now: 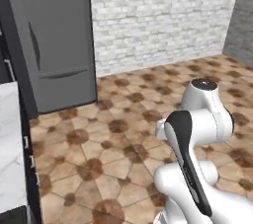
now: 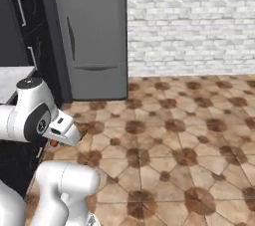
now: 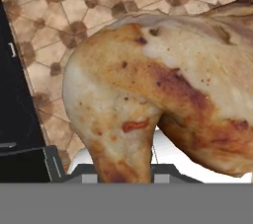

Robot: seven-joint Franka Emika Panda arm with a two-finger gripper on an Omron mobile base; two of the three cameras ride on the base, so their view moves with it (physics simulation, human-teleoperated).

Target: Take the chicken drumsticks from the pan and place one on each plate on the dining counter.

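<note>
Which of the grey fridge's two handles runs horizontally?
The lower handle: a shallow arc lying across the bottom drawer of the fridge. The upper handle stands upright along the left edge of the tall door.

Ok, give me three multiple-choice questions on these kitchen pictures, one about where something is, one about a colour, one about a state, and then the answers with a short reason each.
1. Where is the tall fridge?
A. against the white brick wall, beside the dark cabinets
B. in the middle of the floor
C. on the marble counter

2. What colour is the floor?
A. plain white
B. tan tiles with brown patches
C. blue

3. What is the state of the chicken drumstick?
A. lying on the floor
B. held in the robot's jaws above the floor
C. resting on a plate

Answers:
1. A: both base views show it standing at the brick wall next to the dark cabinets.
2. B: tan tiles with brown patches show in every view.
3. B: the hand view shows it close up, with floor tiles behind it.
</note>
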